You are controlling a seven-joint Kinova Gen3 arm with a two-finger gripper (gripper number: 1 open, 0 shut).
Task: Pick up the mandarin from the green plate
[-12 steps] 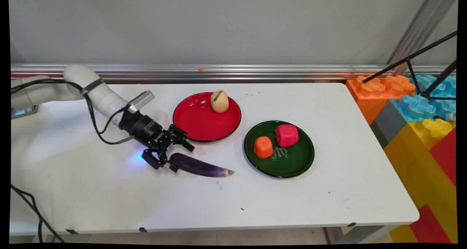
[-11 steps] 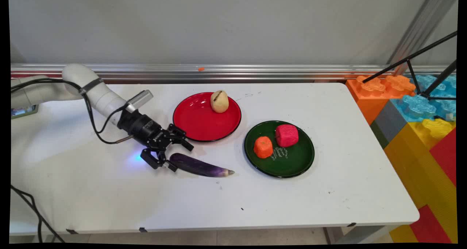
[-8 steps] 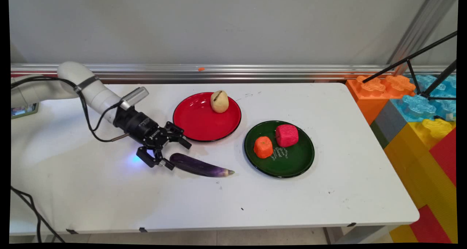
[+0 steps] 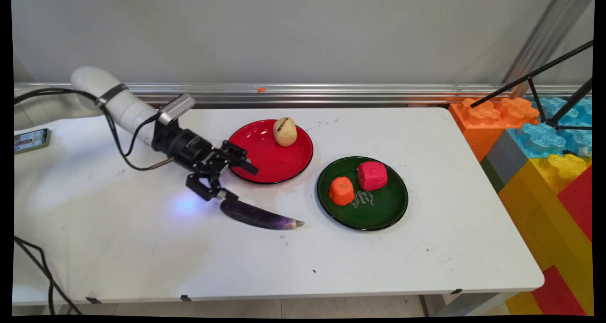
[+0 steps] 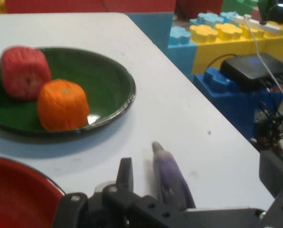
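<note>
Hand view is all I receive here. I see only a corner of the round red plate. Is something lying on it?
Observer: Yes. One beige potato-like piece sits alone on the far part of the round red plate.
Operator: Is the long purple eggplant held?
Observer: No. It lies on the white table. The black gripper is open, one finger over the plate's rim, the other by the eggplant's thick end.
Operator: Anything behind the arm?
Observer: A phone in a green case lies at the table's left edge.

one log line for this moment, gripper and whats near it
gripper: open, empty | nearest: eggplant on table, blunt end | beside: red plate with potato
</note>
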